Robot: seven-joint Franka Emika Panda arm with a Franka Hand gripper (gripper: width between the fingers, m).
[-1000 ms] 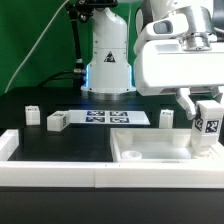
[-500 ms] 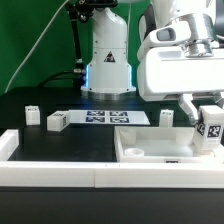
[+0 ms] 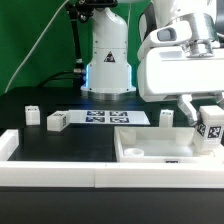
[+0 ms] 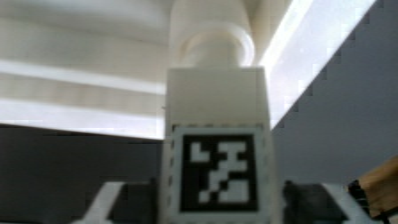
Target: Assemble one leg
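End effector (image 3: pixel 207 119) releases one leg (image 3: pixel 211 131); three loose legs (image 3: pixel 31 115) (image 3: pixel 56 121) (image 3: pixel 166 118) on table (image 3: pixel 85 140).

Releases the leg (image 3: pixel 211 130) slightly lower and further toward the exterior view's right than a second ago, closer down to the white tray piece (image 3: pixel 150 160). Shifts hardly at all over the last half second.
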